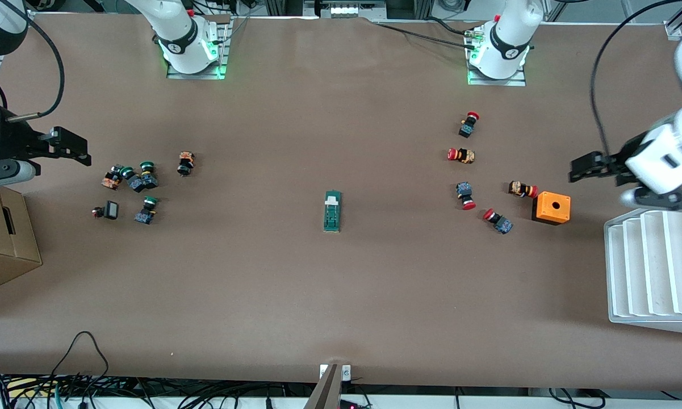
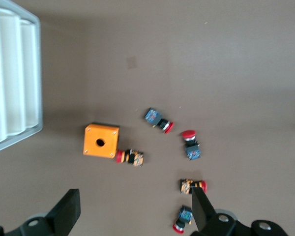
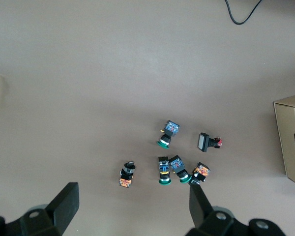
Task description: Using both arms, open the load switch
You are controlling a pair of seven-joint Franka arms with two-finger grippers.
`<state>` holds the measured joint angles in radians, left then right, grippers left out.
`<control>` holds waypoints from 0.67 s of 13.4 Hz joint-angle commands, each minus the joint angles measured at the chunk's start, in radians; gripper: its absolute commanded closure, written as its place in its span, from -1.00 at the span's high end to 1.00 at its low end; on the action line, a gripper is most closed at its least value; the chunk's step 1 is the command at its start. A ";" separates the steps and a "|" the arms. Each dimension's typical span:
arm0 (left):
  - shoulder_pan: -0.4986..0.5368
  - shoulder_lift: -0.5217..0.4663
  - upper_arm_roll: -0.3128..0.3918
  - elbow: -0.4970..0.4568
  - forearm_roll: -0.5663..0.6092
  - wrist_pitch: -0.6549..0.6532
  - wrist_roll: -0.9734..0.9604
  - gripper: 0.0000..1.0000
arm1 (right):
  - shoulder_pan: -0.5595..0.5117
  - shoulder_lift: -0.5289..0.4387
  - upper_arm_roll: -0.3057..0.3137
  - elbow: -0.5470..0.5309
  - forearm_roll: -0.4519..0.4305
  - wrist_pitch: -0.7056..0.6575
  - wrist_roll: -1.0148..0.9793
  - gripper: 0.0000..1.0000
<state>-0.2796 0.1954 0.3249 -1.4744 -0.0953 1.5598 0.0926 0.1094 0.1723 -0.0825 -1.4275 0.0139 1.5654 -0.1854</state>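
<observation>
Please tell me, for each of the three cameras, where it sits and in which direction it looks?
Front view: high across the table, facing both bases; green load switch mid-table.
Left wrist view: looks down past the open left pincer at the orange box, also in front view.
Right wrist view: looks down past the open right pincer at green-capped buttons.

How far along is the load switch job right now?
The load switch lies alone mid-table; whether it is open cannot be told. Nothing is in hand: the left gripper hangs open near the orange box, the right gripper open near the green pushbuttons. This fits start or finish.
</observation>
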 commanded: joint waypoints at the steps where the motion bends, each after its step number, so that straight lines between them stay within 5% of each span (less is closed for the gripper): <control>1: 0.013 -0.001 0.020 0.065 -0.018 -0.087 0.027 1.00 | 0.000 -0.004 0.001 0.012 0.008 -0.018 -0.013 0.99; 9: 0.111 0.009 0.017 0.083 -0.020 -0.092 0.124 1.00 | 0.000 -0.004 0.001 0.012 0.006 -0.019 -0.013 0.99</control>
<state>-0.1694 0.1916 0.3422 -1.4184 -0.0953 1.4877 0.2006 0.1094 0.1723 -0.0824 -1.4274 0.0139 1.5639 -0.1854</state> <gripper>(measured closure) 0.000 0.004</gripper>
